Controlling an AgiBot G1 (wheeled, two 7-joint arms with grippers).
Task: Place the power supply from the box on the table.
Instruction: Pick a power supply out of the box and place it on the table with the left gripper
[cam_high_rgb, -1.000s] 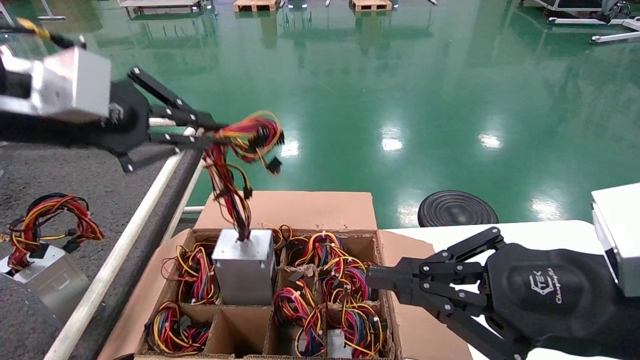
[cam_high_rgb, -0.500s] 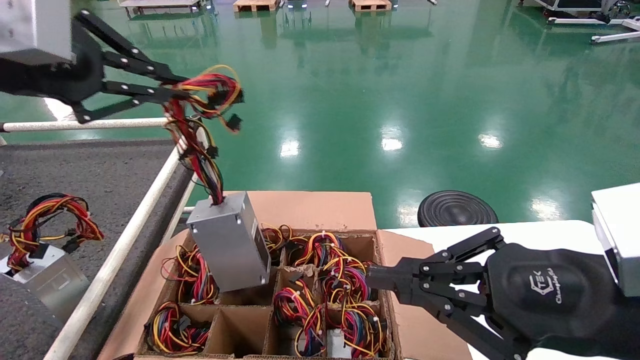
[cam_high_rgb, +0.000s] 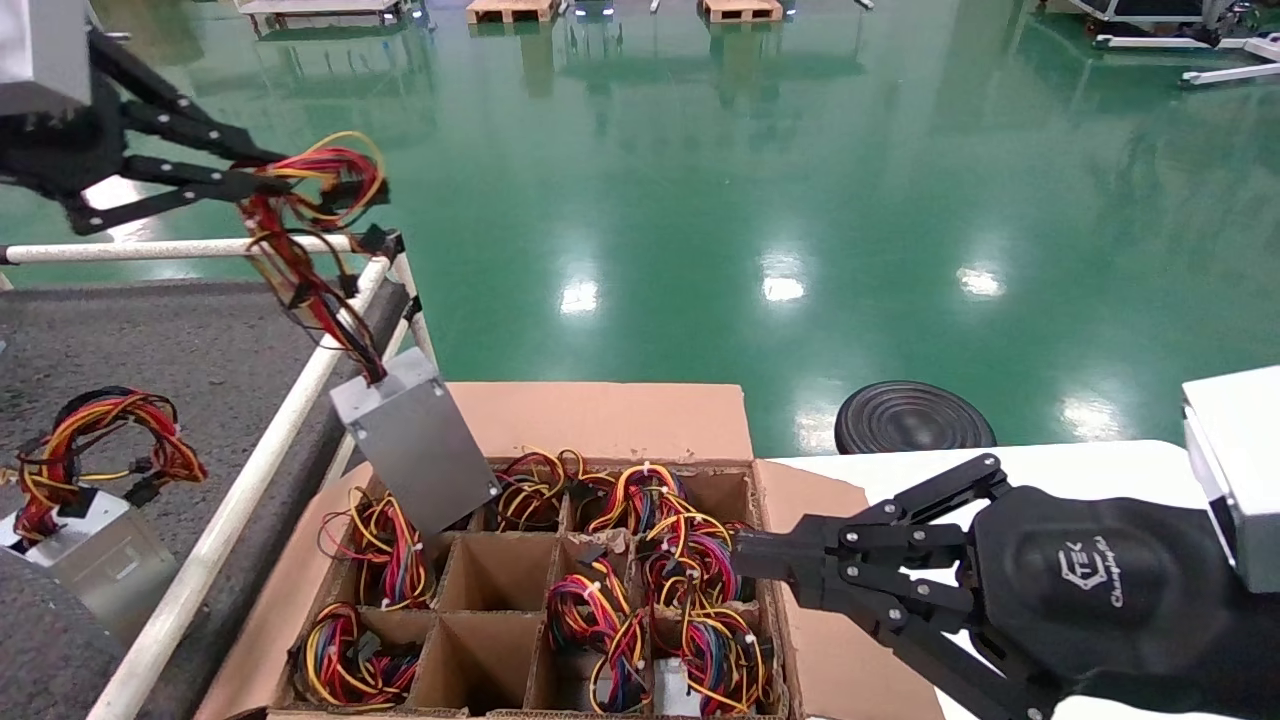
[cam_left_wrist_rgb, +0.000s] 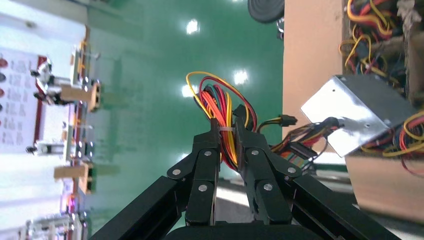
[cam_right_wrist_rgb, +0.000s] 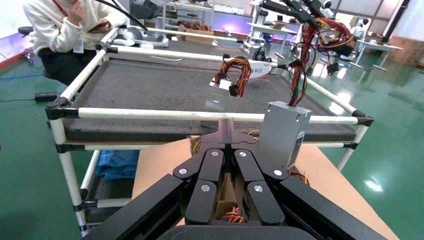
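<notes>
My left gripper (cam_high_rgb: 262, 182) is high at the far left, shut on the red, yellow and black wire bundle (cam_left_wrist_rgb: 223, 107) of the power supply (cam_high_rgb: 414, 455). The silver case hangs tilted from its wires, clear of the cells, above the far-left corner of the box (cam_high_rgb: 620, 420) and next to the rail of the table (cam_high_rgb: 150, 340). It also shows in the left wrist view as power supply (cam_left_wrist_rgb: 350, 112) and in the right wrist view as power supply (cam_right_wrist_rgb: 285, 132). My right gripper (cam_high_rgb: 745, 558) is shut and holds nothing, low over the box's right edge.
Another silver power supply (cam_high_rgb: 90, 555) with coiled wires lies on the grey table at left. A white rail (cam_high_rgb: 240, 500) separates table and box. Several cells still hold wired units (cam_high_rgb: 680, 570). A white tabletop (cam_high_rgb: 1100, 462) lies under my right arm; a seated person (cam_right_wrist_rgb: 65, 35) is beyond the table.
The left gripper rose and moved left, pulling the power supply up out of its cell; the case now swings tilted toward the table rail. The right arm has not moved.
</notes>
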